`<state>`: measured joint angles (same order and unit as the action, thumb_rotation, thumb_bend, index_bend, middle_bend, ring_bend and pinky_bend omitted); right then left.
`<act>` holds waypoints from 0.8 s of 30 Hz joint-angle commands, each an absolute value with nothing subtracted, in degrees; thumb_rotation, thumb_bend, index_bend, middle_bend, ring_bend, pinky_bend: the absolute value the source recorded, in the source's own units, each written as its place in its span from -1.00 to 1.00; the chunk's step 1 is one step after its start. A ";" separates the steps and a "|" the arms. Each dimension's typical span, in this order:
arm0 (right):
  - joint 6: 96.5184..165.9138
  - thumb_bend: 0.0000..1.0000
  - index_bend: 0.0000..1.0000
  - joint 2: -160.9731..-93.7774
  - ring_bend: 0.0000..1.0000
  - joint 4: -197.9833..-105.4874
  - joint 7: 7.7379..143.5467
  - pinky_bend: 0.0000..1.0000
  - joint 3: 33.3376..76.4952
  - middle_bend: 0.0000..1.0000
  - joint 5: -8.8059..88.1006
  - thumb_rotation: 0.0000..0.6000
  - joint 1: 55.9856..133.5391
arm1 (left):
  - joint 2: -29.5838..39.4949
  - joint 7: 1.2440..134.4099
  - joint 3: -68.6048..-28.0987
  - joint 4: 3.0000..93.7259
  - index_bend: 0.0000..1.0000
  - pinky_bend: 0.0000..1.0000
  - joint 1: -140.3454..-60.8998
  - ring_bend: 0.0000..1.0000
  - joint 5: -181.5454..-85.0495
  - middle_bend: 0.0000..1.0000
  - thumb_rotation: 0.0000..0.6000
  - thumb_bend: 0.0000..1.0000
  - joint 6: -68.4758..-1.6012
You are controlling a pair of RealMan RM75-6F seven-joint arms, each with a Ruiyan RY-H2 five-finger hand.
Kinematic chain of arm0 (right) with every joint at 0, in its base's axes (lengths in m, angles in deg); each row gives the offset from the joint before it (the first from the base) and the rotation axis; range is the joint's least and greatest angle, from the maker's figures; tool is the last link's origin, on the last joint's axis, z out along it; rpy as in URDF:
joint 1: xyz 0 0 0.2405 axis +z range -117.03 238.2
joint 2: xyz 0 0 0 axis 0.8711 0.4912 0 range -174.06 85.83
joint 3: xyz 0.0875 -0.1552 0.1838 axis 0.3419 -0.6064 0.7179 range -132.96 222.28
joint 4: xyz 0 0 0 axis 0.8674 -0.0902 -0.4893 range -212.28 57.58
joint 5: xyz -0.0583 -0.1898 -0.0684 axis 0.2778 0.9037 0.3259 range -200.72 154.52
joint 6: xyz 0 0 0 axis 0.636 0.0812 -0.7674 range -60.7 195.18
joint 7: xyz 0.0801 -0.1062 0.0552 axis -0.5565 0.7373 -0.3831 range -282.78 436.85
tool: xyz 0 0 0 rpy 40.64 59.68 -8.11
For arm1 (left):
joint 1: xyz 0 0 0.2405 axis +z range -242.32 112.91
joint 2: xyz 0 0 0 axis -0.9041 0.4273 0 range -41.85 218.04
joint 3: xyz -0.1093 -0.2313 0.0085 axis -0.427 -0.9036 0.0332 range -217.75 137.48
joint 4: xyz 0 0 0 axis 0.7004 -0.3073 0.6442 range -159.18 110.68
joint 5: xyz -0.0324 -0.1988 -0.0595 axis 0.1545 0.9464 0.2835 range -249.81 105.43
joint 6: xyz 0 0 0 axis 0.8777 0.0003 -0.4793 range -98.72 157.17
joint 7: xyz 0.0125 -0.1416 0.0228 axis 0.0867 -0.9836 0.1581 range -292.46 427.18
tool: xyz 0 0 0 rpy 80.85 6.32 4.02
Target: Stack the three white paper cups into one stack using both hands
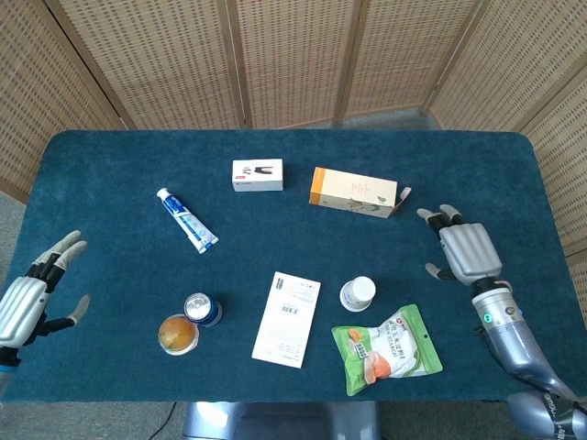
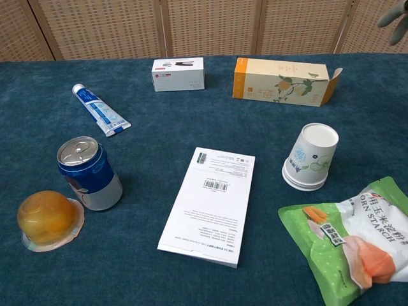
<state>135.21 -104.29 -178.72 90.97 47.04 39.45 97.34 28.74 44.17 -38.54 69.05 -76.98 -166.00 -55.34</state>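
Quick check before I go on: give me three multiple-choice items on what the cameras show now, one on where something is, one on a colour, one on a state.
1. The cup stack stands:
A. on the booklet
B. just above the green bag
C. beside the can

2. The can is mostly:
A. blue
B. red
C. yellow

3. The right hand is:
A. gripping the stack
B. pressing the bag
C. open, holding nothing

Answers:
1 B: the stack sits on the cloth right beyond the bag, apart from the booklet.
2 A: blue body, silver top.
3 C: fingers spread, well right of the stack.
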 commanded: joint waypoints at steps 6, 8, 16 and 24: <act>143.75 -0.47 -0.85 -105.67 -1.00 -169.58 83.53 -0.25 46.01 -0.60 47.38 1.00 88.50 | 27.62 51.74 -37.51 70.00 -1.00 -0.86 -73.27 -1.00 -165.25 -1.00 0.59 -0.01 -58.29; 145.51 -0.48 -0.86 -105.72 -1.00 -168.77 81.97 -0.25 45.89 -0.60 48.10 1.00 86.44 | 27.28 53.15 -37.30 70.15 -1.00 -0.87 -72.19 -1.00 -165.29 -1.00 0.54 -0.01 -59.49; 150.35 -0.48 -0.86 -105.71 -1.00 -166.37 78.15 -0.25 45.36 -0.61 50.48 1.00 79.84 | 26.49 56.65 -36.95 70.49 -1.00 -0.89 -69.48 -1.00 -166.43 -1.00 0.52 -0.01 -62.83; 151.30 -0.48 -0.87 -106.43 -1.00 -165.45 76.77 -0.25 45.68 -0.60 52.44 1.00 76.80 | 27.14 59.09 -36.66 72.02 -1.00 -0.90 -68.30 -1.00 -168.50 -1.00 0.53 -0.01 -64.49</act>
